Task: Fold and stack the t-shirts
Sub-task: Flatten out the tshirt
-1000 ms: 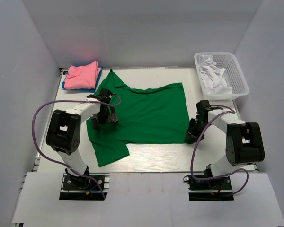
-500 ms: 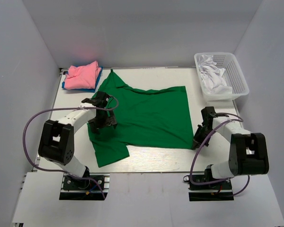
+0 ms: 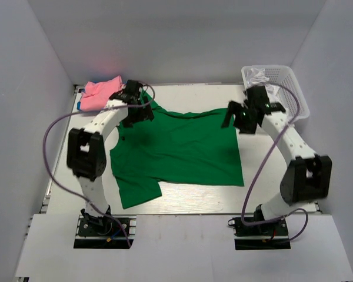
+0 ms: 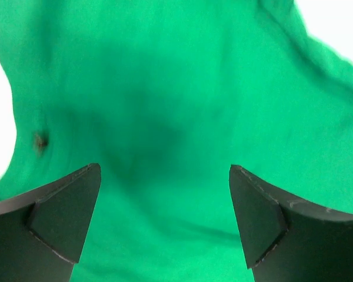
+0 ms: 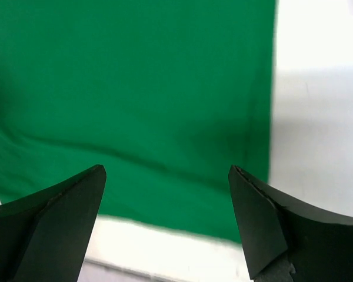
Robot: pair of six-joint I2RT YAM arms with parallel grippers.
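Now left hand (image 4: 165,179), right hand (image 5: 166,176) wide above green t-shirt (image 3: 182,147) far edge

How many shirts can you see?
4: green shirt spread mid-table; pink shirt folded far left, on a blue shirt; white shirt in the basket, where more may be hidden.

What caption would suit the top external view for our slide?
Left gripper and right gripper, open, over the spread green t-shirt.
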